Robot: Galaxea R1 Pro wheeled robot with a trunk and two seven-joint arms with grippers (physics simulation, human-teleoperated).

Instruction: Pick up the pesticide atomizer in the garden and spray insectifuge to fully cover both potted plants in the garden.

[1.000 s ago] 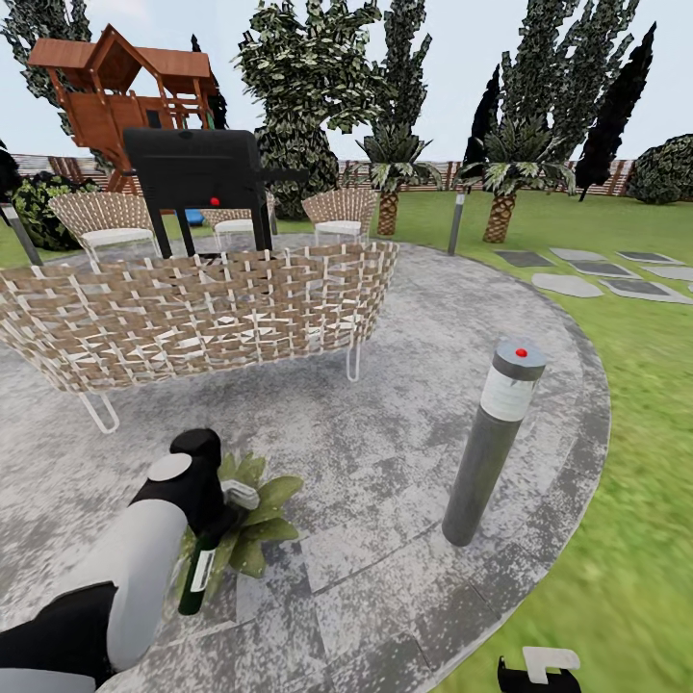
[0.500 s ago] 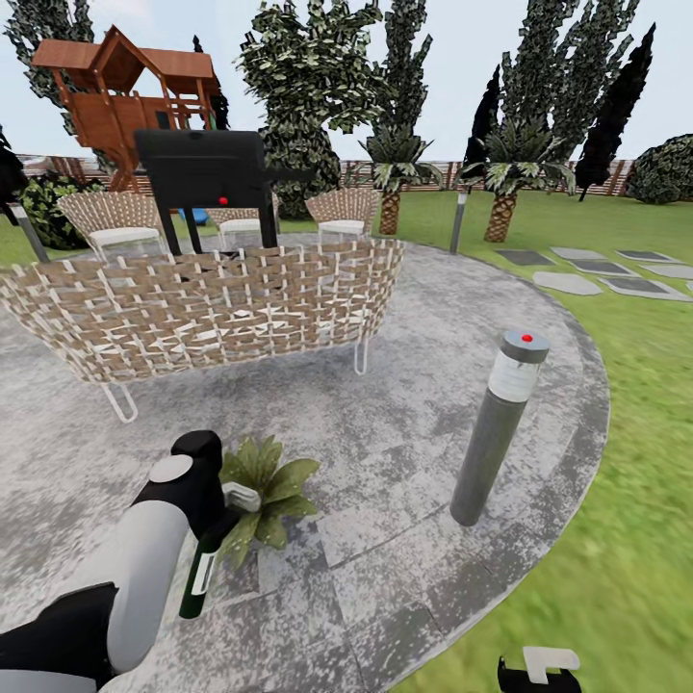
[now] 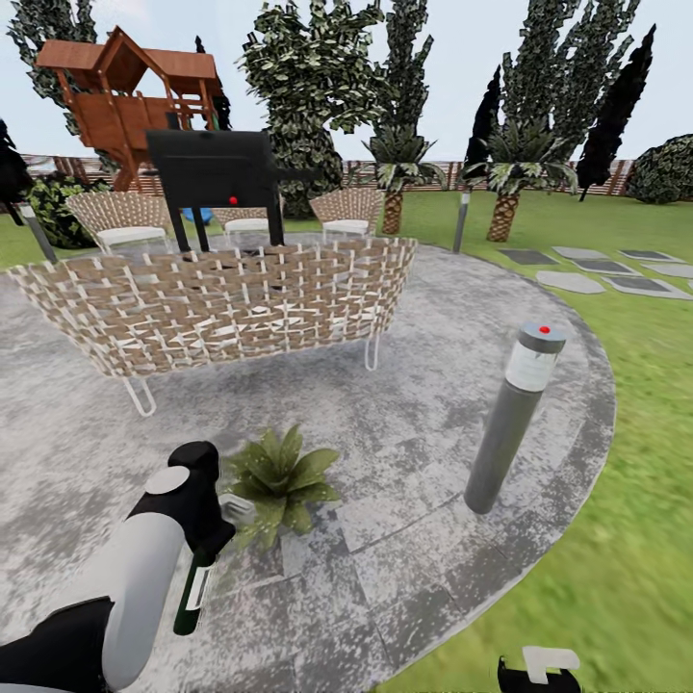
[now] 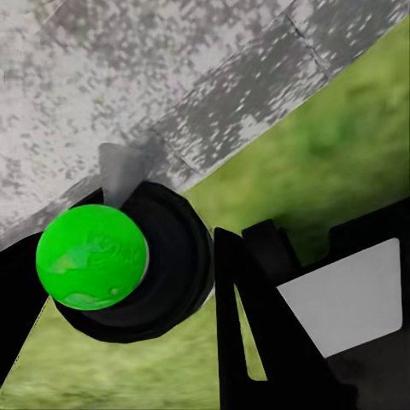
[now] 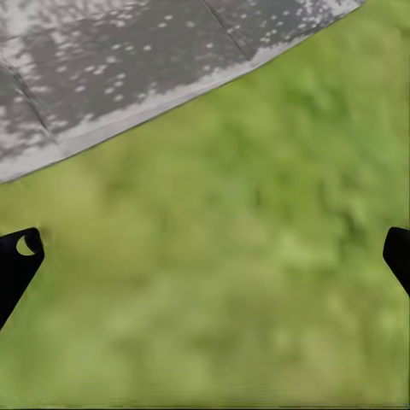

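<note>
In the lower left of the head view, your left gripper (image 3: 214,539) is closed around the pesticide atomizer (image 3: 192,589), a dark green bottle with a pale label hanging down from the fingers, and one potted plant (image 3: 280,478) sits on the patio (image 3: 414,452) just beside it, toward the centre of the frame. Across the last second the whole picture has slid: the plant, half hidden behind the arm a second ago, now stands clear to the arm's right, and the wicker sofa (image 3: 217,303) and bollard light (image 3: 513,418) have drifted right and up the frame. Because everything shifted together, that reads as your base or head moving, not the things; it likely means you are lining up on this plant for the spray. Only one rosette is in sight here, so the second would have to be found afterwards. Little stands in the way: the bollard light is well apart at centre right, the sofa, the black grill (image 3: 212,168), the chairs and the wooden playhouse (image 3: 125,91) lie in the upper half, and the stepping stones (image 3: 587,279) cross the lawn at upper right. In the left wrist view, the atomizer's bright green cap (image 4: 91,256) sits in its black collar at the lower left, with paving above and grass at right. In the right wrist view, the right gripper (image 5: 205,256) is spread wide and empty, its dark tips at the two side edges over the grass, the patio rim in the upper left.
</note>
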